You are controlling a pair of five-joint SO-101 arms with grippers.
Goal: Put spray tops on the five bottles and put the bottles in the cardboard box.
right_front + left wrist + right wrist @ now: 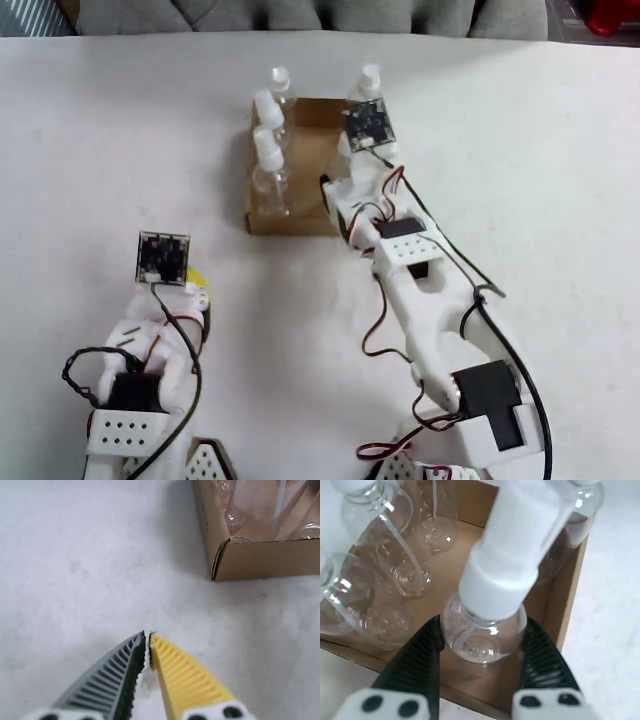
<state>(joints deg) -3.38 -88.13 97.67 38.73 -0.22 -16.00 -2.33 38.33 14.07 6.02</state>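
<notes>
The right gripper [482,627] is holding a clear bottle [495,587] fitted with a white spray top [520,535]. Its black jaws are pressing against both sides of the bottle's body. The bottle is standing inside the cardboard box [570,600], which is sitting midway along the table's [75,555] far edge. Other bottles [270,150] are standing in the box beside it. The left gripper [148,642] is hovering near the table's near-left corner, fully closed with its tips meeting, and is holding nothing.
</notes>
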